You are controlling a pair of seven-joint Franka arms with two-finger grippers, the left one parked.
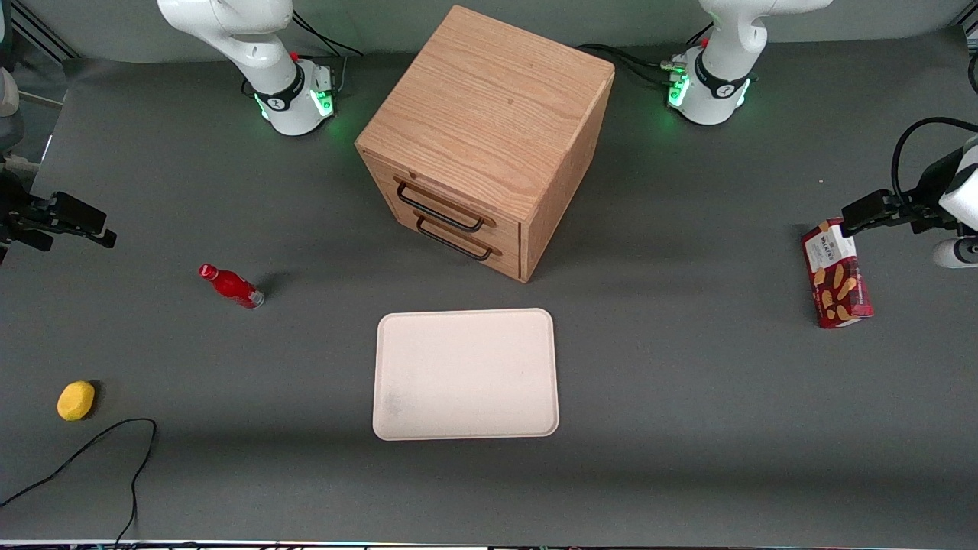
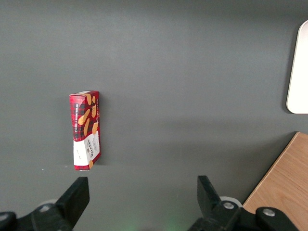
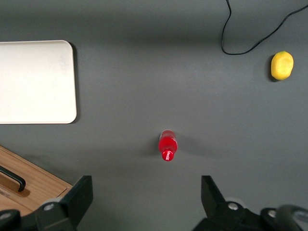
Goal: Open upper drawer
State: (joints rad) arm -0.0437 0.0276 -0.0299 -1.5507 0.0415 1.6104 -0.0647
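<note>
Oak-coloured upper drawer pushed all the way in, with its long black handle across the front, just above the lower drawer, in the wooden cabinet at the middle of the table. Claw up in the air with fingers spread wide, gripping nothing, well away from the drawer toward the working arm's end. Red bottle standing almost right below the claw. Yellow lemon and black cable nearer the front camera than the claw. Pale tray lying flat in front of the drawers.
</note>
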